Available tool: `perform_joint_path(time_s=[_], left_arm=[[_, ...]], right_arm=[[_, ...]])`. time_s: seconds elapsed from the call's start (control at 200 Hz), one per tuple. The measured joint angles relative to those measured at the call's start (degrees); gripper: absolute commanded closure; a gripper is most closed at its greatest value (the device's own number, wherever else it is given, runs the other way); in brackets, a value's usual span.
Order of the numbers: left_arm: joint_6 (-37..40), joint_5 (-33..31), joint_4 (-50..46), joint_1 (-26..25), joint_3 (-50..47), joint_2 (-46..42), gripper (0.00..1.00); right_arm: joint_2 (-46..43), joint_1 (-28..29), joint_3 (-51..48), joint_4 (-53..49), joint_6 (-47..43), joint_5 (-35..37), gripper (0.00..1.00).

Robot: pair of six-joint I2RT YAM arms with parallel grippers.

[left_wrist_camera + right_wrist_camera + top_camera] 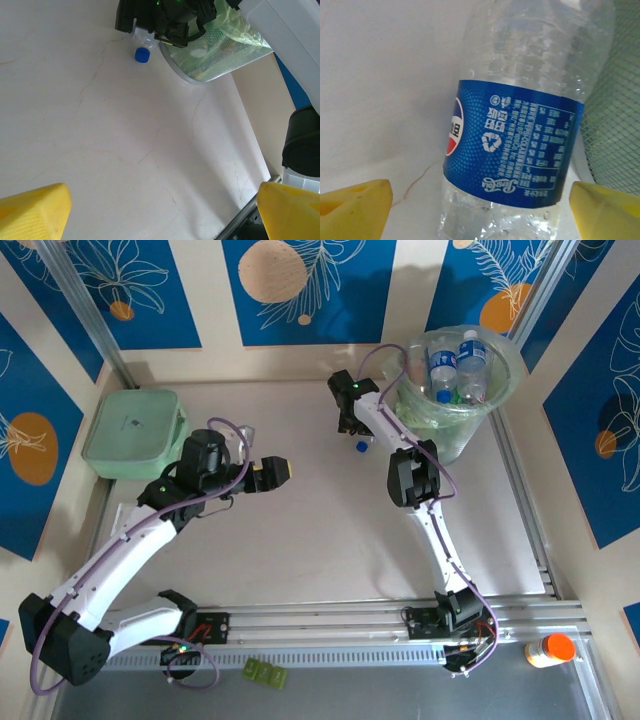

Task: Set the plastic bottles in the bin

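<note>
Top external view showed the right arm stretched forward, its hand released, fingers spread either side of a bottle lying on the desk just beside the bin. The left arm was bent, its hand released above the desk.

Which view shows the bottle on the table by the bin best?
Right wrist: the bottle sits close up, blue label legible. Top external catches its blue cap beside the right gripper; left wrist shows cap and neck under that gripper.
</note>
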Motion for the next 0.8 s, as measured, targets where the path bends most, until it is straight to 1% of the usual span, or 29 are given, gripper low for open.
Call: perform_joint_path(time_s=[0.06, 0.16, 0.28, 0.4, 0.455, 0.575, 0.68, 0.8], left_arm=[[0.0, 0.15, 0.0, 0.0, 0.0, 0.02, 0.06], [-0.02, 0.2, 0.0, -0.02, 0.0, 0.02, 0.06], [0.0, 0.44, 0.04, 0.0, 0.0, 0.33, 0.06], [0.0, 0.79, 0.04, 0.0, 0.0, 0.55, 0.06], [0.0, 0.79, 0.07, -0.02, 0.0, 0.63, 0.06], [0.0, 0.81, 0.15, -0.02, 0.0, 0.72, 0.07], [0.02, 0.81, 0.2, -0.02, 0.0, 0.72, 0.07], [0.02, 0.81, 0.22, -0.02, 0.0, 0.72, 0.07]], right_arm=[[0.04, 0.0, 0.02, 0.28, -0.02, -0.31, 0.21], [0.07, -0.04, 0.02, 1.14, -0.13, -1.18, 0.29], [0.07, -0.31, -0.02, 1.97, -0.09, -2.78, 0.38], [0.07, -0.79, -0.61, 2.99, -0.24, -3.67, 0.41], [0.04, -0.87, -0.76, 3.28, -0.44, -3.74, 0.46], [-0.87, -0.79, -2.54, 4.66, -1.05, -3.93, 0.47], [-3.91, -0.2, -8.17, 7.76, -2.91, -4.04, 0.47], [-12.5, 1.6, -23.45, 13.73, -6.78, -4.66, 0.47]])
